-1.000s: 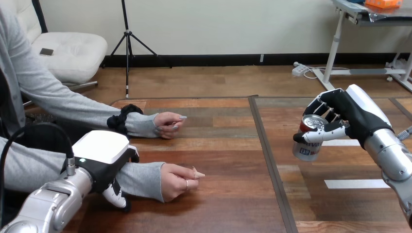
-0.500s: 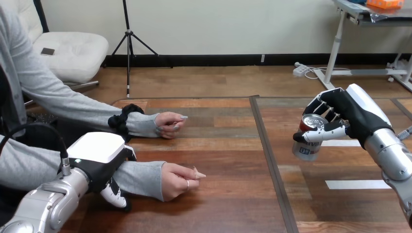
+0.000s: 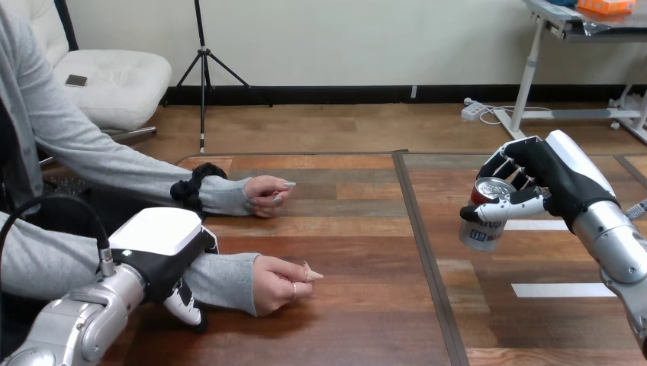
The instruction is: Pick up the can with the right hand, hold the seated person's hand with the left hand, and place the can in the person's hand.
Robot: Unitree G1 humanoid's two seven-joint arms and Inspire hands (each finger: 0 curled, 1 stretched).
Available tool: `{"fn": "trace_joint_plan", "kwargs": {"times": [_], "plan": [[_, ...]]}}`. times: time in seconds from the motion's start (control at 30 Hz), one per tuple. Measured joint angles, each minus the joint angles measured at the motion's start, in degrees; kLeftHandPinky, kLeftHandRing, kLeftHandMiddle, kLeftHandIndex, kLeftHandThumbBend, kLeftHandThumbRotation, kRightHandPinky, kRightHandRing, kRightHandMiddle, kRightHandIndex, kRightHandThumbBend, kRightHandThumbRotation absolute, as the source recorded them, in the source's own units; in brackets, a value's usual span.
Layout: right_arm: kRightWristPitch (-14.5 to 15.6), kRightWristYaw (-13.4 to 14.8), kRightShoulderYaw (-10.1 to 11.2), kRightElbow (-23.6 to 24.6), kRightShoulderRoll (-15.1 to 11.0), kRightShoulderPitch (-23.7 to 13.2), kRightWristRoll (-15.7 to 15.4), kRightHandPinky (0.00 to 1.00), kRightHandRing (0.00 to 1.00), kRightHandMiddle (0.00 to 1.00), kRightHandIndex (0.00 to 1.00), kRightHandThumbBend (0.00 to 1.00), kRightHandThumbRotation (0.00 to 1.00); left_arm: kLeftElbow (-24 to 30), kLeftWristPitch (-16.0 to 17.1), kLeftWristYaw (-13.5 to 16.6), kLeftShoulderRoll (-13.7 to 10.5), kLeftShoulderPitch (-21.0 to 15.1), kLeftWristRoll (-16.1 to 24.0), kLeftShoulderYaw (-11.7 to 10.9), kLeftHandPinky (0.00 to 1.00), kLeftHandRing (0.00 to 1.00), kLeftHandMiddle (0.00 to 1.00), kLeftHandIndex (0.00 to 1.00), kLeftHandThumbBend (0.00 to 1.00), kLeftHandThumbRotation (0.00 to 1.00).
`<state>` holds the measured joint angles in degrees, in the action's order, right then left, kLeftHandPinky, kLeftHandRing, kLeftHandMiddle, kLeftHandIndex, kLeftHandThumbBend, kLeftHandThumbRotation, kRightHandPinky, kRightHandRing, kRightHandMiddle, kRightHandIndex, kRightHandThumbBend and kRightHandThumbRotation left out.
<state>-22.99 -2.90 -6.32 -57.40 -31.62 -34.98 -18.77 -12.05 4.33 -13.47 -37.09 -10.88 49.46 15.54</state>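
My right hand point(image 3: 561, 183) is shut on a silver can with a red top point(image 3: 482, 223), thumb across its front, holding it upright at the table's right side. My left hand point(image 3: 162, 250) lies over the grey-sleeved forearm of the person's nearer arm point(image 3: 225, 280), with its thumb point(image 3: 185, 306) curled round the near side of the sleeve. The person's nearer hand point(image 3: 281, 284) rests on the table as a loose fist, pointing right. The person's farther hand point(image 3: 265, 195) rests on the table behind it, also loosely closed.
A dark seam point(image 3: 421, 252) runs front to back down the wooden table point(image 3: 358, 229) between the person's hands and the can. White tape strips point(image 3: 561, 290) lie on the right half, below my right forearm.
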Motion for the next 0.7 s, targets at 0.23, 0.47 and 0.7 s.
{"fn": "trace_joint_plan", "kwargs": {"times": [0.23,0.47,0.7], "plan": [[0.00,0.00,0.00,0.00,-0.02,0.00,0.01,0.32,0.37,0.40,0.42,0.73,0.00,-0.13,0.66,1.32,0.02,0.02,-1.62,0.00,0.25,0.32,0.41,0.46,0.76,0.00],[0.00,0.00,0.00,0.01,-0.02,0.00,0.01,0.32,0.36,0.40,0.42,0.72,0.00,-0.52,1.42,2.61,0.03,0.02,-2.16,0.00,0.21,0.29,0.39,0.44,0.75,0.00],[0.01,0.00,0.00,0.01,-0.02,0.00,0.00,0.32,0.37,0.40,0.42,0.72,0.00,-0.87,1.85,3.24,0.03,0.13,-3.16,0.00,0.19,0.27,0.37,0.43,0.76,0.00]]}}
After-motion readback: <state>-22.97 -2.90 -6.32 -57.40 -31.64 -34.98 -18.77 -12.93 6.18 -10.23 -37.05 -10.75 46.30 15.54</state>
